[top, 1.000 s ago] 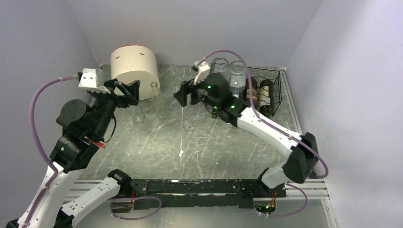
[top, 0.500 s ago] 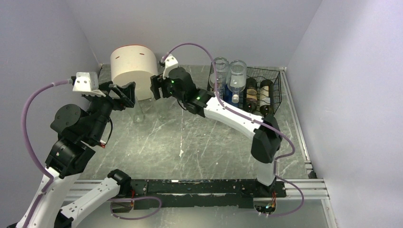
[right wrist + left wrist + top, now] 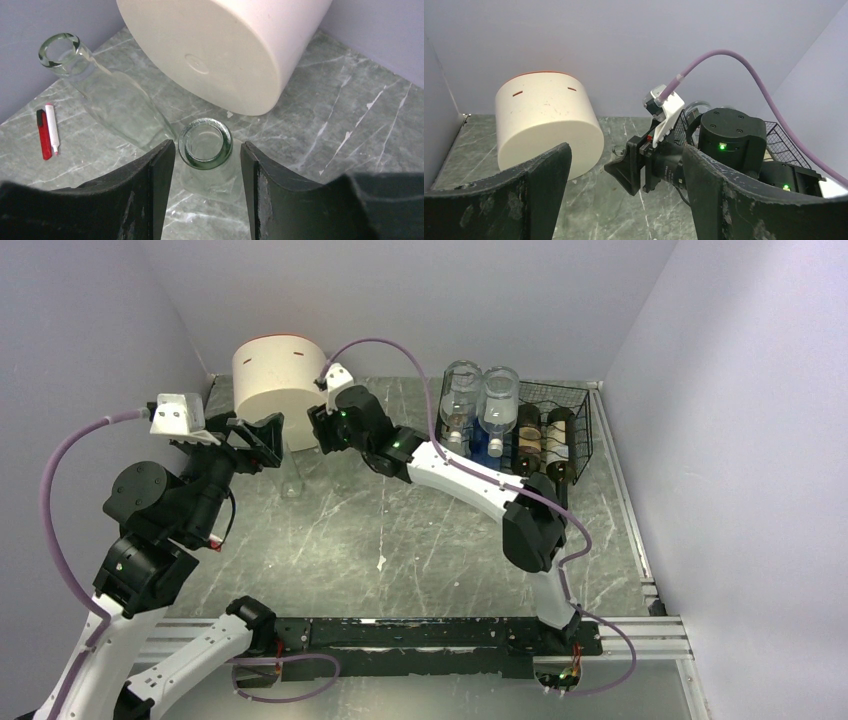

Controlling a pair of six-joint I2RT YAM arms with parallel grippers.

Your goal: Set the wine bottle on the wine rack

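Note:
A clear glass wine bottle stands upright beside the cream cylinder, its open mouth between the fingers of my right gripper. The jaws are open on either side of the neck, with small gaps. In the top view the right gripper hides this bottle. Its mouth shows in the left wrist view. The black wire wine rack stands at the back right with two clear and two dark bottles on it. My left gripper is open and empty, raised just left of the right gripper.
The cream cylindrical container stands at the back left, close behind the bottle. A second clear bottle stands in front of it, and also shows in the right wrist view. A red and a white pen lie on the marble table.
My right arm has swung left from beside the rack to the cream cylinder and set its open jaws around the bottle's neck. My left gripper has drifted slightly left.

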